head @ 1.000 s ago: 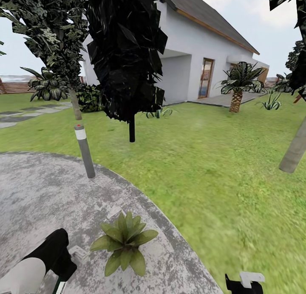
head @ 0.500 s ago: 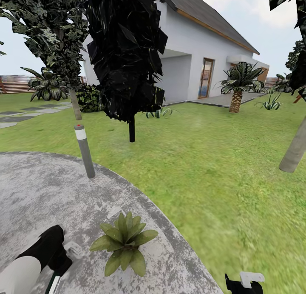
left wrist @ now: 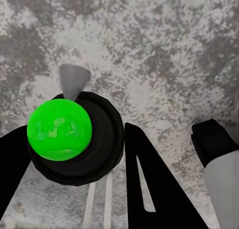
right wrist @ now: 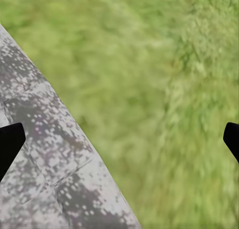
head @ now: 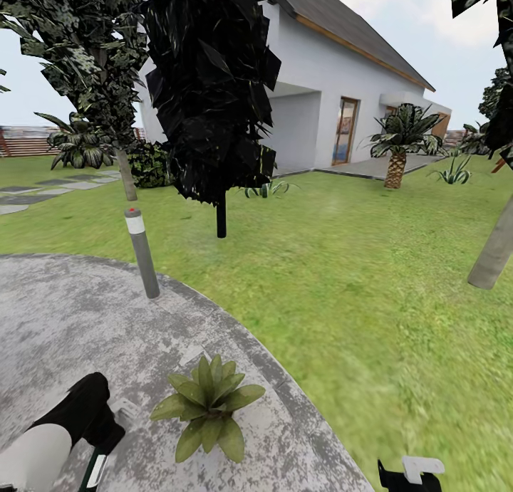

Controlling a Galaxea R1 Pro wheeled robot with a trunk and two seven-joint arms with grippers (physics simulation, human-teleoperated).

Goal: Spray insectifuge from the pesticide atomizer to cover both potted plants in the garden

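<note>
In the head view the left tool (head: 107, 435) is cut off by the bottom edge, and the spray bottle (head: 95, 470) below it shows just a sliver of green and white. The right tool (head: 413, 474) is likewise clipped at the bottom edge, so whether it is spread or closed cannot be told there. In the left wrist view the bottle's body (left wrist: 74, 134) is hidden beneath its own top. In the right wrist view the grass (right wrist: 169, 89) is blurred.
</note>
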